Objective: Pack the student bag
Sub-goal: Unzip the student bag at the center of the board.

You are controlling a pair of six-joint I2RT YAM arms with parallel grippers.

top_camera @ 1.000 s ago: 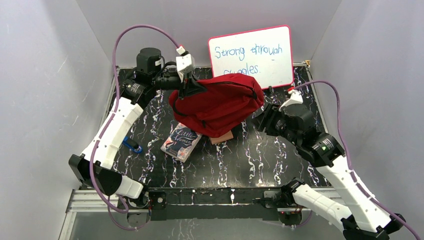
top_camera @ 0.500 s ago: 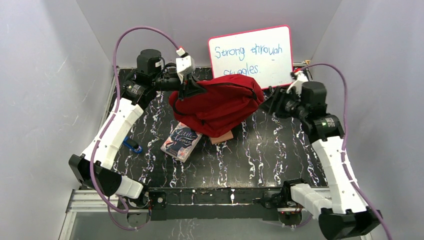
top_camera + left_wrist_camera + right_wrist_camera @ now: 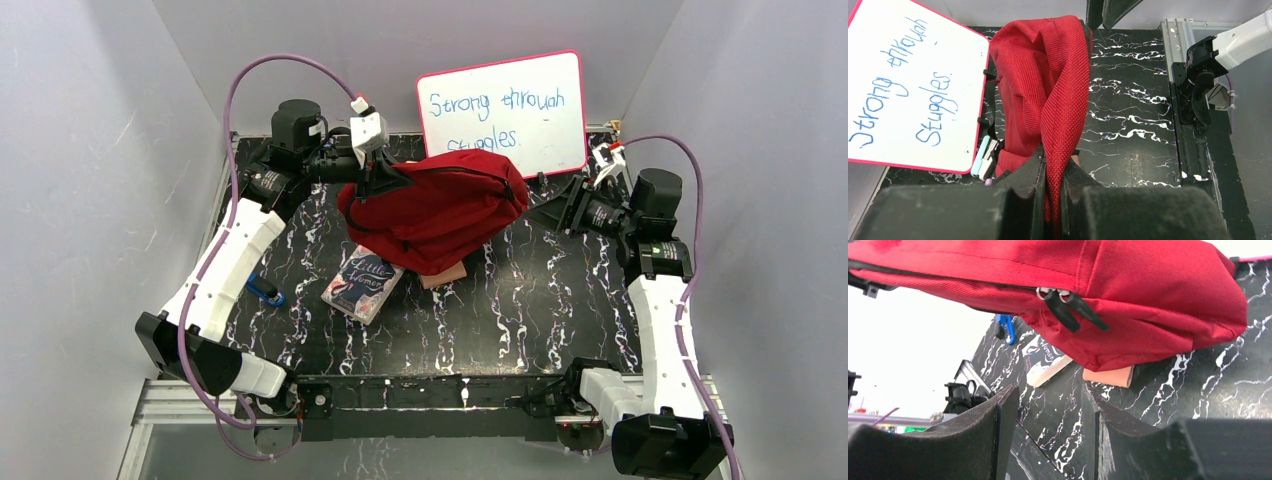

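We've got a black marbled table [image 3: 530, 310] walled in grey, whiteboard [image 3: 500, 110] at back edge, bag [image 3: 440, 205] mid-back overlapping book [image 3: 362, 283], left gripper [image 3: 1050, 170] clamped on its fabric, right gripper [image 3: 1048, 395] jaws apart beside it, bare surface up front.

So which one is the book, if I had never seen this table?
Find the whiteboard at the back; the big red bag is just in front of it. The book lies flat, poking out under the bag's near left side. Unlike the plain tan wallet beside it, its dark cover carries white lettering.
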